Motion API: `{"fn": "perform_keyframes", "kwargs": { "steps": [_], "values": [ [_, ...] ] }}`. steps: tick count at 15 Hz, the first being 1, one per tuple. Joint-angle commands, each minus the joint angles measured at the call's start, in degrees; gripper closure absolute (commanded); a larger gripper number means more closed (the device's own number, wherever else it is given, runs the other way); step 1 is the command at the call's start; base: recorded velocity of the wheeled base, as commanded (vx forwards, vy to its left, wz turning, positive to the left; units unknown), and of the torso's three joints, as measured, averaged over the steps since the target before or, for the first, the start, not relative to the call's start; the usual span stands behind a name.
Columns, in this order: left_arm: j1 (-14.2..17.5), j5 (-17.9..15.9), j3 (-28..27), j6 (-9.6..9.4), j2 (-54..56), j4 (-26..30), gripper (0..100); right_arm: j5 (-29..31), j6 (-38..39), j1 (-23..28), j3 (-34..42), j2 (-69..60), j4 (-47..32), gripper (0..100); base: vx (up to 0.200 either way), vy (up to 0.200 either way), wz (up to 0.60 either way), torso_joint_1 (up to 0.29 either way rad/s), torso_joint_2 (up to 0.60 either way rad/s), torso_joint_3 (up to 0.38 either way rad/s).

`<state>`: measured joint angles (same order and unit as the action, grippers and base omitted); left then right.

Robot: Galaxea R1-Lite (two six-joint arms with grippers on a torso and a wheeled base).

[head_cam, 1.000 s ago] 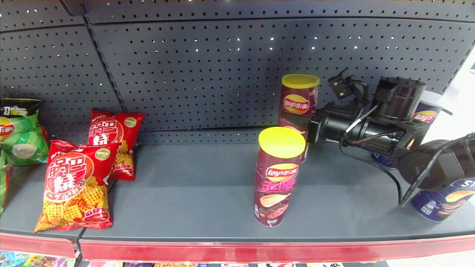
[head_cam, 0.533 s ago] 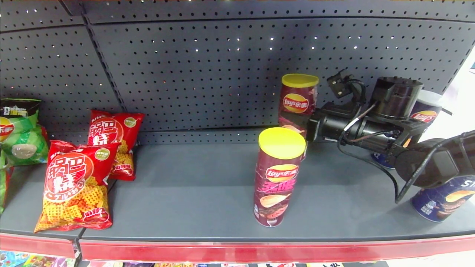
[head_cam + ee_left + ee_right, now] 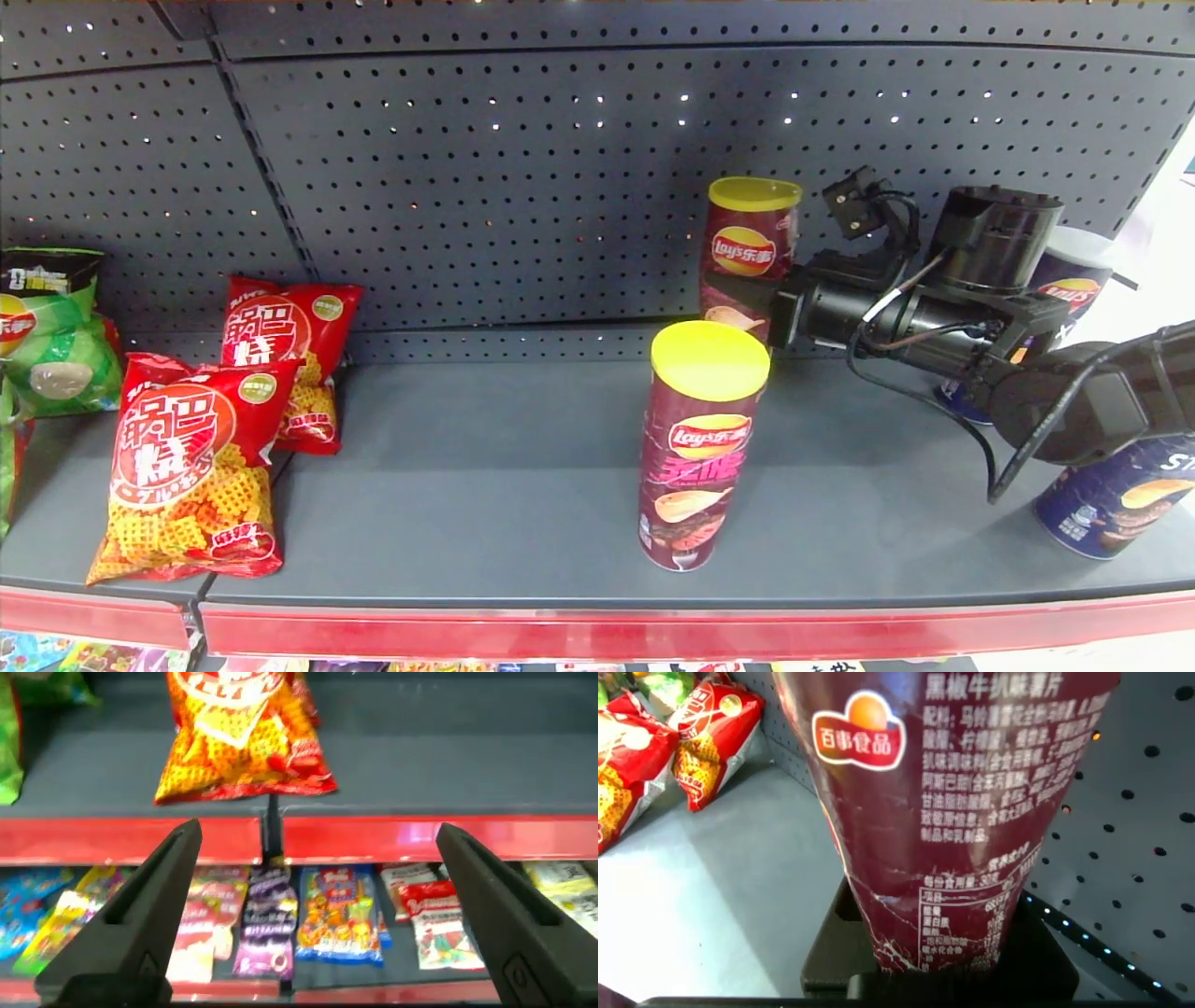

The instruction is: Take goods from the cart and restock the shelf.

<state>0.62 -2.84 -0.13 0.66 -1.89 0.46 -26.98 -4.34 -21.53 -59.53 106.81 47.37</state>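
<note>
Right fingers (image 3: pixel 742 285) clench a maroon can (image 3: pixel 752 238), a second can (image 3: pixel 700 439) standing just beside them; left fingers (image 3: pixel 140 924) gape, shelf edge (image 3: pixel 374 840) beyond.

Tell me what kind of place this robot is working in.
Most likely a shop's snack aisle. A grey pegboard-backed shelf with a red front strip carries a maroon crisp tube and red snack bags. More packets fill the level below, and the right gripper holds a second tube.
</note>
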Motion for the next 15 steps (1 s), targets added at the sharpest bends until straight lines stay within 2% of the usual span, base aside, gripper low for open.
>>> {"fn": "perform_keyframes", "kwargs": {
  "steps": [1, 6, 11, 14, 15],
  "values": [
    [-0.9, 0.0, 0.0, 0.04, 1.9, 0.0, 0, 0.0, -0.1, -0.1, -0.2, 0.1, 0.0, 100, 0.0, 0.0, 0.0, 0.0, 0.0, 0.0],
    [-0.9, 0.0, 0.0, 0.04, 1.9, 0.0, 0, -1.3, 0.2, -1.7, -1.1, 2.0, 0.1, 100, 0.0, 0.0, 0.0, 0.0, 0.0, 0.0],
    [-0.9, 0.0, 0.0, 0.04, 1.9, 0.0, 0, -2.6, 0.9, -3.3, -6.3, 5.5, 0.9, 100, 0.0, 0.0, 0.0, 0.0, 0.0, 0.0],
    [-0.9, 0.0, 0.0, 0.04, 1.9, 0.0, 0, -6.0, 1.1, -5.5, -4.7, 5.9, 2.5, 100, 0.0, 0.0, 0.0, 0.0, 0.0, 0.0],
    [-0.9, 0.0, 0.0, 0.04, 1.9, 0.0, 0, -9.8, 0.3, -3.8, -4.5, 8.6, 5.9, 100, 0.0, 0.0, 0.0, 0.0, 0.0, 0.0]
  ]
}}
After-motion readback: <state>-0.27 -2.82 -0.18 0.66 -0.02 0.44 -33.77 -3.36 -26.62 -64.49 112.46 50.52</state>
